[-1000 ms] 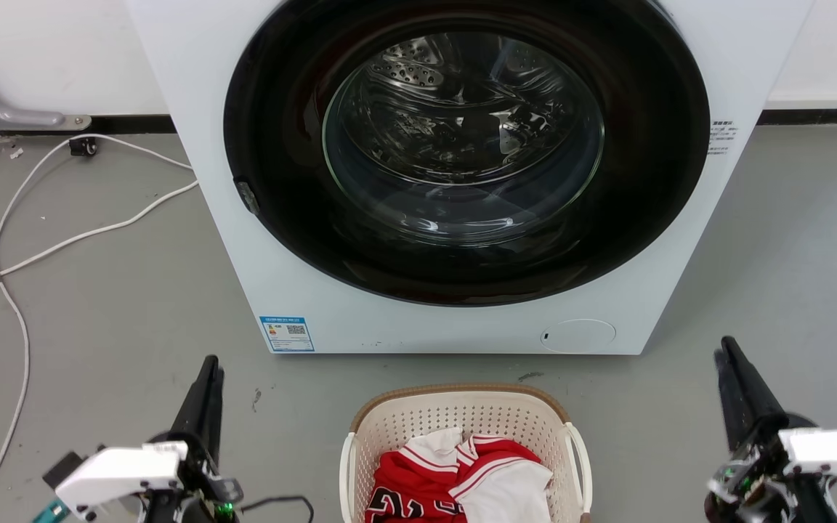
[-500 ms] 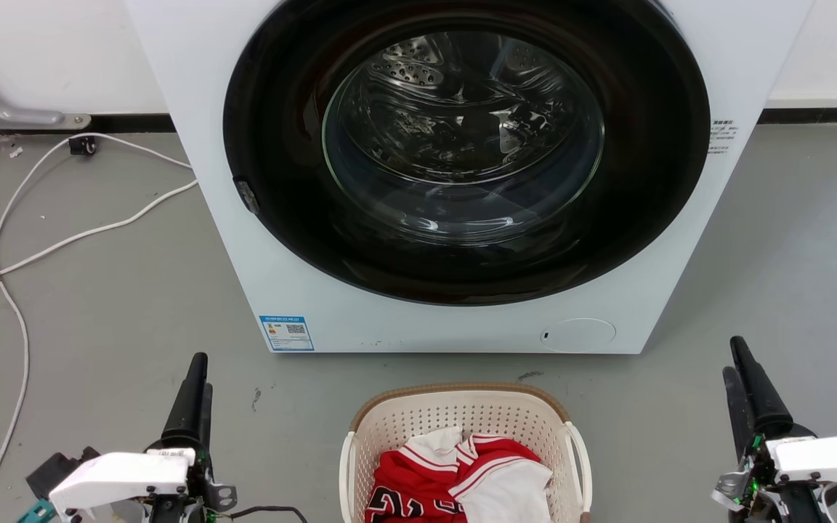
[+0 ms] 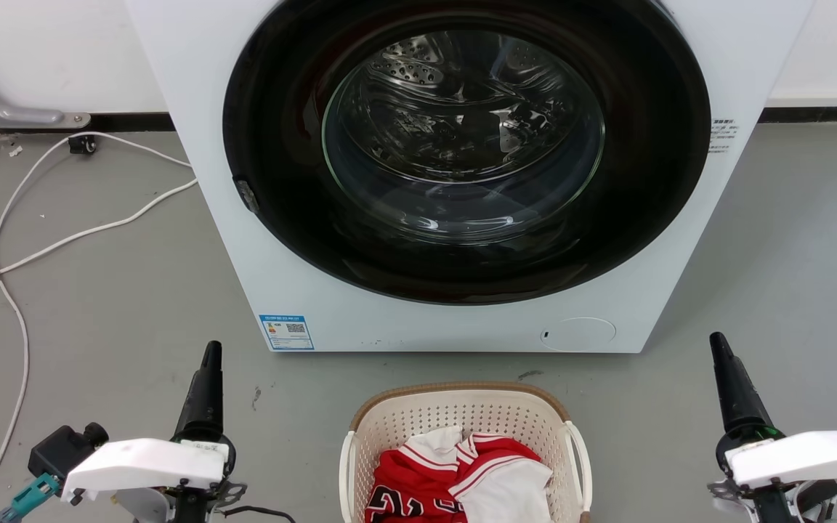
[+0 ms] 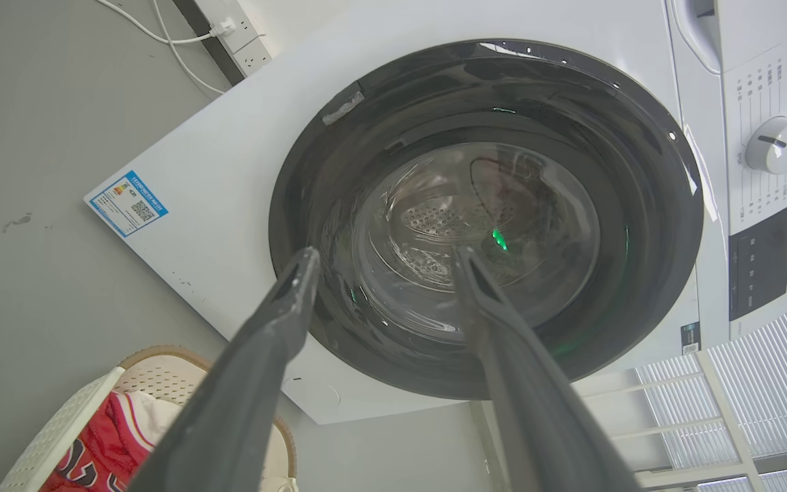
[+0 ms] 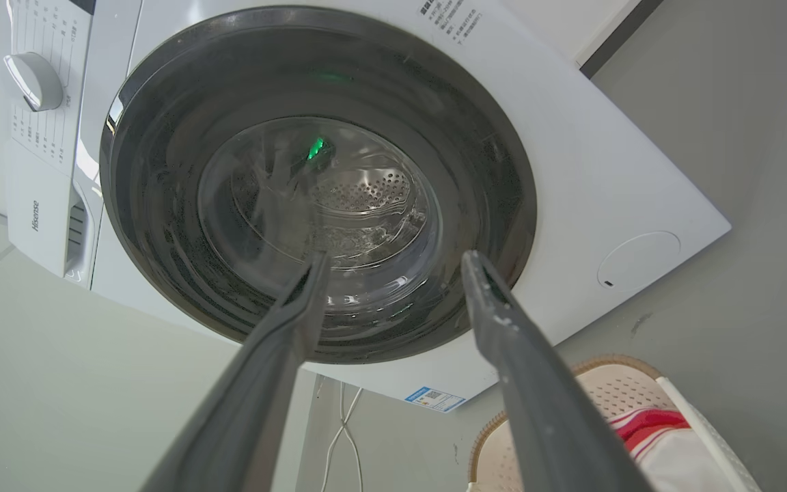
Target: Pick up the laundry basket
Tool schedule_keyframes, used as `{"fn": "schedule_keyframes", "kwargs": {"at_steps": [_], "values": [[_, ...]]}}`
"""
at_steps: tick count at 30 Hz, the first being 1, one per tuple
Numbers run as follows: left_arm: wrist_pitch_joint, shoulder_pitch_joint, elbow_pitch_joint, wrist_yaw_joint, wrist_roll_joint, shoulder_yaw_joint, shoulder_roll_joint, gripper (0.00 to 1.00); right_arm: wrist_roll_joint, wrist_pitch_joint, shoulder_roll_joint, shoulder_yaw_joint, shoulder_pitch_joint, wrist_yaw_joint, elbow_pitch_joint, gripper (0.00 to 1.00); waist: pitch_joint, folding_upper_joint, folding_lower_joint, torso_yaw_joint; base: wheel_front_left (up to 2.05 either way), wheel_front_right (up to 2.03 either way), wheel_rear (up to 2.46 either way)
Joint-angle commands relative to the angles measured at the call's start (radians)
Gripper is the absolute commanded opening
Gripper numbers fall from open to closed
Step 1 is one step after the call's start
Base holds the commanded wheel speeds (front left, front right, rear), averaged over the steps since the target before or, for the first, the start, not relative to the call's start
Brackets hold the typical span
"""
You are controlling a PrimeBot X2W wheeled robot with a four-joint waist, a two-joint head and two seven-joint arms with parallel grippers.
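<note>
The laundry basket point(image 3: 455, 392) is cream perforated plastic with a brown rim and white loop handles. It stands on the grey floor at the bottom centre of the head view, just in front of the washer, with red and white clothes point(image 3: 418, 487) inside. My left gripper point(image 3: 211, 356) hovers to the basket's left and my right gripper point(image 3: 718, 349) to its right, both well clear of the handles. In the wrist views each gripper, left point(image 4: 387, 256) and right point(image 5: 395, 261), has its fingers spread with nothing between them. A corner of the basket point(image 4: 59, 437) point(image 5: 612, 386) shows low in both.
A white front-loading washer point(image 3: 259, 276) with its round dark door shut fills the space ahead, close behind the basket. White cables point(image 3: 19, 247) trail over the floor at the left. Bare grey floor lies on both sides of the basket.
Both wrists have turned, so each pair of fingers now lines up as one dark shape in the head view, and the tips sit slightly further forward. The basket has not moved.
</note>
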State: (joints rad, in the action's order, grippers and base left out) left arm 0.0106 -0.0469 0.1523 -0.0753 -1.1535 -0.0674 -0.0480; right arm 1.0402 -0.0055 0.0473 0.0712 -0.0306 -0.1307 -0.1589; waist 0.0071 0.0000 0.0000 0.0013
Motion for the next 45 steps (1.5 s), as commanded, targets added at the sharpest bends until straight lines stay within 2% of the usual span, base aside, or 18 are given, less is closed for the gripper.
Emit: {"fn": "schedule_keyframes", "kwargs": {"at_steps": [1, 20, 45], "values": [[0.015, -0.003, -0.03, 0.009, 0.062, 0.009, -0.003, 1.0, -0.079, -0.015, 0.004, -0.009, -0.001, 0.0, 0.031, 1.0, 0.001, 0.0, 0.0, 0.0, 0.0, 0.0, 0.0], [0.077, 0.023, -0.083, 0.037, 0.344, 0.045, -0.003, 1.0, -0.409, -0.079, 0.004, -0.029, 0.03, 0.0, 0.072, 1.0, 0.005, 0.0, 0.0, 0.003, 0.0, 0.0, 0.0], [0.148, 0.059, -0.11, 0.057, 0.635, 0.058, -0.003, 1.0, -0.708, -0.152, 0.004, -0.033, 0.07, 0.0, 0.115, 1.0, 0.01, 0.0, 0.0, 0.005, 0.0, 0.0, 0.0]]}}
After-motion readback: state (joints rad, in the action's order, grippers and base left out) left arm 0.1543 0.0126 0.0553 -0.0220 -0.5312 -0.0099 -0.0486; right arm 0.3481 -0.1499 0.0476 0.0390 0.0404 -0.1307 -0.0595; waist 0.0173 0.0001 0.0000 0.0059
